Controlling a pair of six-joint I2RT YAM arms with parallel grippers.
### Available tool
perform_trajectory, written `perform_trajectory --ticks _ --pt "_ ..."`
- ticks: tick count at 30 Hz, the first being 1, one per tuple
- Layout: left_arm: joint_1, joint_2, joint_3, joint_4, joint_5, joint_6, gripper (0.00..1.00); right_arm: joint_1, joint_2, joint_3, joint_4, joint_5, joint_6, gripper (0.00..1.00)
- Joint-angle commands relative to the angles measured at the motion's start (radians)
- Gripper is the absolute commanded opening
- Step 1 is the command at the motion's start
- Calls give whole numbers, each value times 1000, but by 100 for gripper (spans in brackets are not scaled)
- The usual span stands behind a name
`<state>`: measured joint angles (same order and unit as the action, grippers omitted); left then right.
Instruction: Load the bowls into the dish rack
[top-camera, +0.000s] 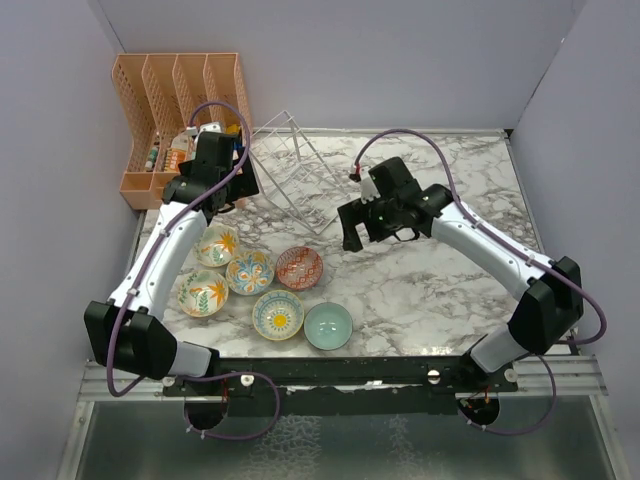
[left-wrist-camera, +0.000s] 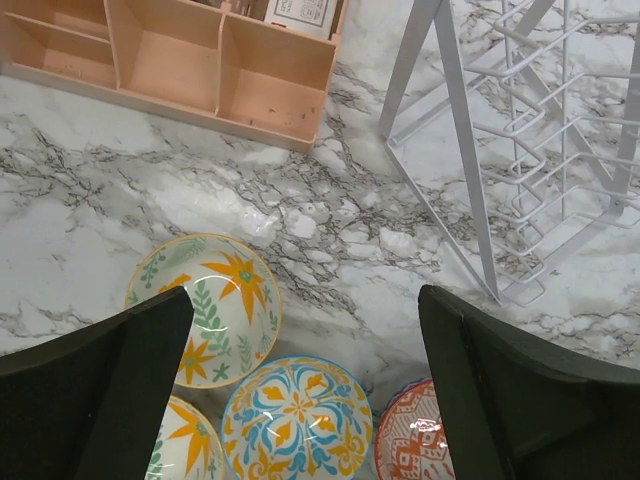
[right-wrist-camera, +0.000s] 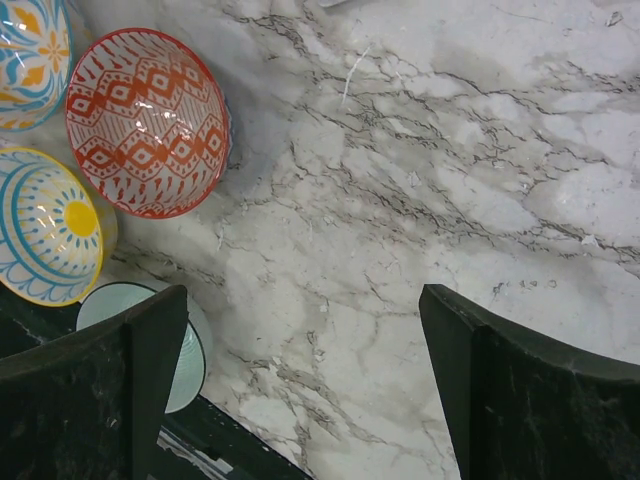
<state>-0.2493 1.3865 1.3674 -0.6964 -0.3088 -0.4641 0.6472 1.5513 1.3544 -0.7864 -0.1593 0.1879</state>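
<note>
Six bowls sit in a cluster on the marble table, front left: two cream floral ones (top-camera: 217, 244) (top-camera: 203, 293), a blue-and-yellow one (top-camera: 250, 271), a red patterned one (top-camera: 299, 267), a blue one with a yellow sun (top-camera: 277, 314), and a plain teal one (top-camera: 328, 325). The wire dish rack (top-camera: 300, 170) stands empty behind them. My left gripper (top-camera: 238, 188) is open and empty, above the table between the rack and the bowls; its wrist view shows it (left-wrist-camera: 303, 300) over a cream bowl (left-wrist-camera: 205, 300) and the blue-and-yellow bowl (left-wrist-camera: 297, 420). My right gripper (top-camera: 350, 228) is open and empty, right of the red bowl (right-wrist-camera: 145, 120).
An orange slotted organizer (top-camera: 180, 110) stands at the back left, beside the rack. Bare marble lies under my right gripper (right-wrist-camera: 303, 295). The table's black front rail (top-camera: 350, 370) runs just below the teal bowl (right-wrist-camera: 196, 365). Walls close in the left, back and right.
</note>
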Motion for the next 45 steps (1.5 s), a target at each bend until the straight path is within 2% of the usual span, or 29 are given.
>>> perform_trajectory --ticks 1,6,9,11,14,18,23,31,36,39,45 --pt "-4 -60 21 50 -18 28 99 6 -70 -6 2 29 -10 99" --pt "-3 -102 14 60 76 83 99 8 -158 -101 52 25 -4 99" --pt "-4 -146 -1 38 157 83 99 18 -193 -140 50 9 15 99" --pt "-4 -185 -8 15 162 56 99 46 -219 -170 58 17 28 100" --pt "-4 -233 -32 -8 162 29 99 136 -250 -208 68 57 53 98" --pt "-4 -282 -18 -43 191 10 99 315 -252 -231 56 142 114 94" --pt "-3 -320 -18 -66 176 17 99 522 -209 -219 26 245 181 90" --pt "-9 -350 -18 -124 166 69 99 705 -44 -135 -4 305 239 85" --pt "-13 -407 -30 -147 185 10 99 756 73 -74 16 290 253 81" --pt "-13 -446 -37 -168 169 -3 99 756 105 -80 25 302 273 71" --pt "-13 -475 21 -218 104 13 99 756 122 -155 90 309 283 62"
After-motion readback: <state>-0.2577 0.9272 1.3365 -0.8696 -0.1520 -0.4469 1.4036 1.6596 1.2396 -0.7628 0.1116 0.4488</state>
